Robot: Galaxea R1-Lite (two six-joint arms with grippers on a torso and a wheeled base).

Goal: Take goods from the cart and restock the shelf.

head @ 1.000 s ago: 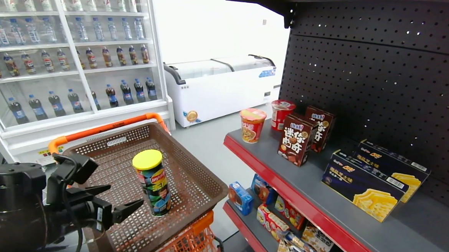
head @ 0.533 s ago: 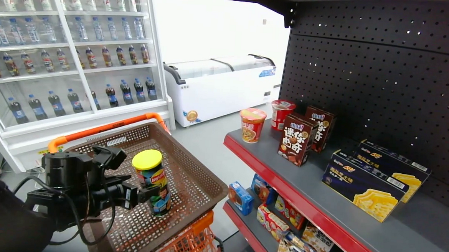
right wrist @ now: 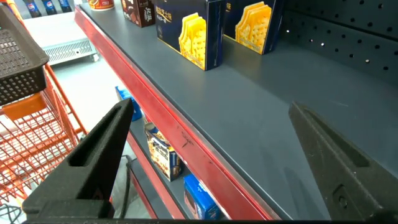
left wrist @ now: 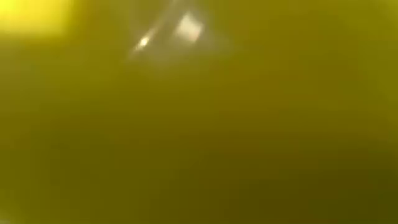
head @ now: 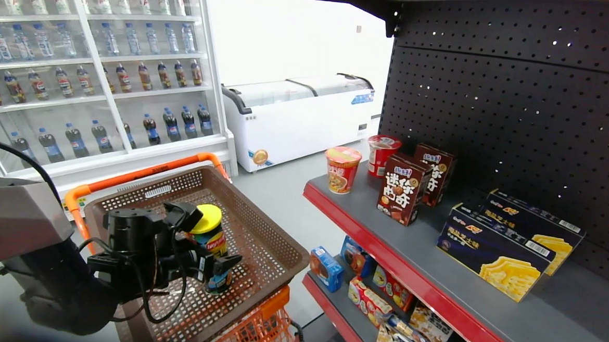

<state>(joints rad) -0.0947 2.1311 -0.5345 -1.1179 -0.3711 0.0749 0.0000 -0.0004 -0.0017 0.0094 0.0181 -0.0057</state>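
The basket [head: 279, 253] walls ring the upright can [head: 216, 243], with open mesh around it. My left gripper [head: 221, 261] comes in level from the near rim, jaws spread on either side of the can. My right gripper [right wrist: 211, 162] hangs wide open over the grey shelf [right wrist: 249, 106], with cracker boxes [right wrist: 189, 31] beyond.

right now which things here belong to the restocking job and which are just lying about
Job: yellow-lidded colourful crisp can, standing in the brown perforated plastic basket on the orange wire cart; left gripper at the can; grey red-edged shelf board.
Lying about: glass-door drinks fridge; white chest freezer; red noodle cups, brown boxes and dark blue boxes already shelved.
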